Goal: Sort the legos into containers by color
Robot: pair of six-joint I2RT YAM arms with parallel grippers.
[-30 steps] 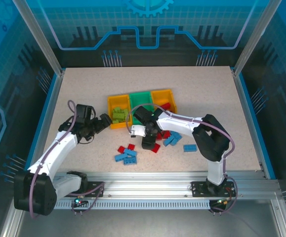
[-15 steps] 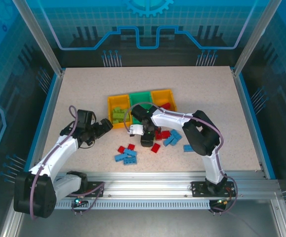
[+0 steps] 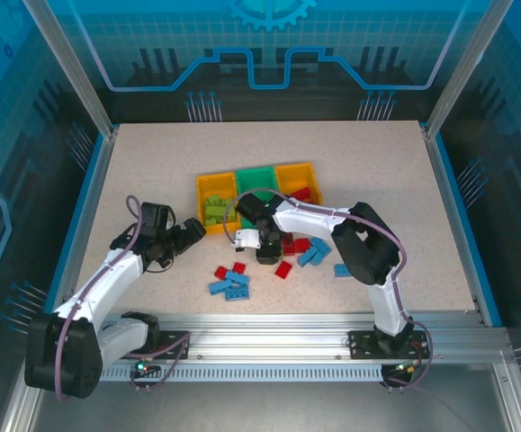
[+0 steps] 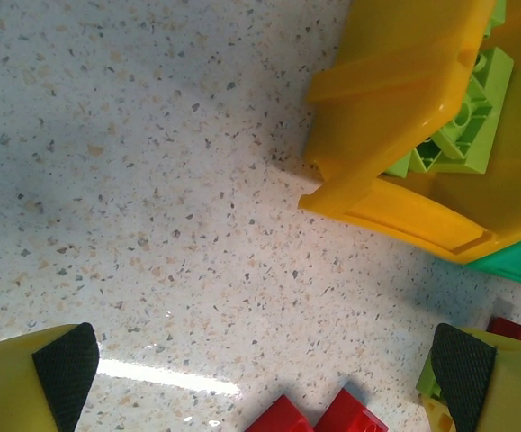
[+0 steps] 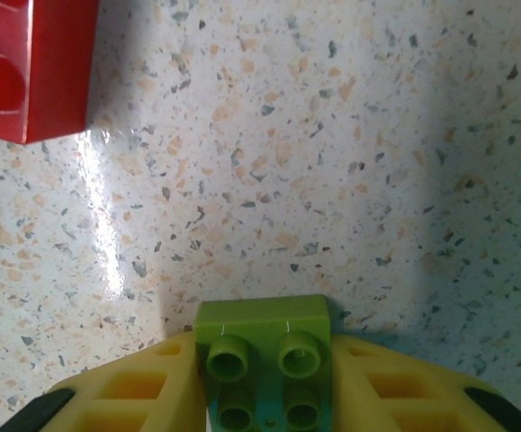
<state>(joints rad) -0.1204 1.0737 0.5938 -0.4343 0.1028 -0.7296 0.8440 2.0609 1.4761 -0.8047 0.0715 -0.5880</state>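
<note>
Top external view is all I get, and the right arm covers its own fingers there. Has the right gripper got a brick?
Observer: Yes, the right wrist view shows the right gripper closed on a lime green brick, studs facing the camera.
Operator: Anything crowding it?
Observer: A red brick lies apart from it, bare table between.
Operator: And the other arm?
Observer: The left gripper is open above the table, beside the yellow bin holding lime green bricks.
</note>
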